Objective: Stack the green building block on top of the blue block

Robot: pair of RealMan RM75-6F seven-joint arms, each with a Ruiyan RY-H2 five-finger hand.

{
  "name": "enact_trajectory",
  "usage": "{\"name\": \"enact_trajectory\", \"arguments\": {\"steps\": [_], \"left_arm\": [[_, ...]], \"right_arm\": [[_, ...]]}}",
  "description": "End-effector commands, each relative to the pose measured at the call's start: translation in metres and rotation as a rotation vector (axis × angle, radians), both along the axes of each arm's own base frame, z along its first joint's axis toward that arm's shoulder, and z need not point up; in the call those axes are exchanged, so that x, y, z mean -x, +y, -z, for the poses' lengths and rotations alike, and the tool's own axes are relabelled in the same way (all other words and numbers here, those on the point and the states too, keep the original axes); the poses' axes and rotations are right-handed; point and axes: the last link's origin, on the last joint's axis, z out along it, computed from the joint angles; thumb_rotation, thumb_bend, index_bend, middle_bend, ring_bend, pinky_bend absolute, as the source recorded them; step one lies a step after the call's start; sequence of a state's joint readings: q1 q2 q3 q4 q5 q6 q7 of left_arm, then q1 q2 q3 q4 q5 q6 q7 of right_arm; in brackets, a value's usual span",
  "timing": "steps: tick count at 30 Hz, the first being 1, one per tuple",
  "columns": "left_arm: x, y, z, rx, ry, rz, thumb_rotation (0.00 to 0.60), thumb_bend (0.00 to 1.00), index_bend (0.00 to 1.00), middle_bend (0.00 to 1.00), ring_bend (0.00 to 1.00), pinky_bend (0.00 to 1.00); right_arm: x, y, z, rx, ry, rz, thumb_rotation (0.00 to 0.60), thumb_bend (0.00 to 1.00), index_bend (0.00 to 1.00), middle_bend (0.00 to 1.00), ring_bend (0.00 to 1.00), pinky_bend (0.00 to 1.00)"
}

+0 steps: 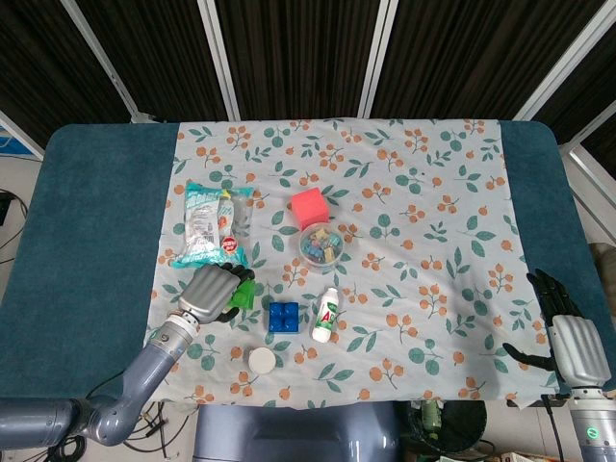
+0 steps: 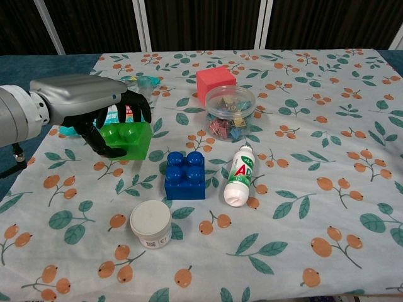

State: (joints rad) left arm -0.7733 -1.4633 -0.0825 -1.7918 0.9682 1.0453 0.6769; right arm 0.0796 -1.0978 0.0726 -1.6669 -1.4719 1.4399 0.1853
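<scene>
The green building block [image 2: 129, 139] is held by my left hand [image 2: 94, 110], whose dark fingers wrap its top and near side. It hangs just left of the blue block [image 2: 185, 175], slightly above the cloth. In the head view the left hand [image 1: 214, 292] covers most of the green block [image 1: 244, 295], with the blue block [image 1: 283, 317] to its right. My right hand [image 1: 568, 337] is at the table's right edge, fingers spread and empty.
A white bottle [image 2: 238, 175] lies right of the blue block. A white round jar [image 2: 150, 223] sits in front of it. Behind are a clear tub of clips [image 2: 230, 113], a red cube [image 2: 214, 83] and a snack packet [image 1: 210, 223].
</scene>
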Motion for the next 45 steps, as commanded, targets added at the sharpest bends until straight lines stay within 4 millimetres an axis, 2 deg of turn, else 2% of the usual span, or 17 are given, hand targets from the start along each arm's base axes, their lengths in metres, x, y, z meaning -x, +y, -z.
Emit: {"name": "enact_trajectory", "arguments": {"steps": [1, 26, 45], "left_arm": [[-0.001, 0.0, 0.0, -0.001, 0.0, 0.0, 0.6, 0.36, 0.46, 0.47, 0.4, 0.5], [-0.011, -0.001, -0.001, 0.002, -0.019, 0.007, 0.6, 0.36, 0.46, 0.48, 0.4, 0.5], [-0.076, -0.008, 0.02, 0.033, -0.058, 0.003, 0.6, 0.36, 0.47, 0.48, 0.4, 0.5]], "right_arm": [[0.0, 0.0, 0.0, -0.001, 0.0, 0.0, 0.6, 0.1, 0.0, 0.0, 0.0, 0.21], [0.0, 0.0, 0.001, -0.005, -0.001, 0.001, 0.6, 0.1, 0.0, 0.0, 0.0, 0.21], [0.0, 0.0, 0.0, -0.007, -0.012, 0.001, 0.6, 0.1, 0.0, 0.0, 0.0, 0.21]]}}
